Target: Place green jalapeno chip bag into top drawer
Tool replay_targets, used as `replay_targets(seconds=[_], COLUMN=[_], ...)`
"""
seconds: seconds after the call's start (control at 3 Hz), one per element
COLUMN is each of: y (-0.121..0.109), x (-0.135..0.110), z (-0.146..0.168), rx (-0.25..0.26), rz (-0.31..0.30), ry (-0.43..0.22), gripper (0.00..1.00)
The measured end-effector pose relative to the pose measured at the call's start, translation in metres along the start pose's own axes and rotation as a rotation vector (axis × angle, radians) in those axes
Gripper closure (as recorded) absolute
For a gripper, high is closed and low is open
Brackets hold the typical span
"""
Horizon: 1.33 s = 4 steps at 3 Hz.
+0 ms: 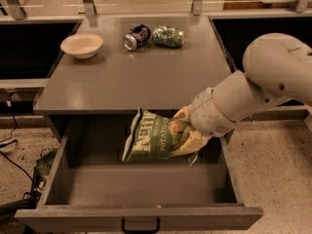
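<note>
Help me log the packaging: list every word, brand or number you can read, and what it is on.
"Kettle": big white letters on the green chip bag, held by the pincer over the open drawer.
"POTATO C": smaller line on the same bag, cut off by the pincer.
Can: print too blurred to read.
Small green packet: nothing legible.

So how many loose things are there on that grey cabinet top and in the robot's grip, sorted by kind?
Bowls: 1, the pale bowl.
Cans: 1, the can lying on its side.
Snack bags: 2, the small green packet and the green jalapeno chip bag, clamped in the gripper over the open top drawer.
Total: 4.
</note>
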<state>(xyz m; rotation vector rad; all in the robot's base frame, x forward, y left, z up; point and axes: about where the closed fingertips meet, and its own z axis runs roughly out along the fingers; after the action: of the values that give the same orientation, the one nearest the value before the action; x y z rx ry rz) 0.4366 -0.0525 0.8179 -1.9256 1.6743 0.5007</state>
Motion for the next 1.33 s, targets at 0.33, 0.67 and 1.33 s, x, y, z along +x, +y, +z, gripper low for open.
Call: replay_targets(seconds=[0.33,0.67,1.33], y=[-0.001,0.000,0.000], x=[0.013,0.013,0.030], z=[0.040,0.040,0.059], rx=[-0.041,-0.041,-0.005], rz=[0.042,0.042,0.112], ry=[-0.022,-0.018,0.156], gripper=[1.00,1.00,1.00])
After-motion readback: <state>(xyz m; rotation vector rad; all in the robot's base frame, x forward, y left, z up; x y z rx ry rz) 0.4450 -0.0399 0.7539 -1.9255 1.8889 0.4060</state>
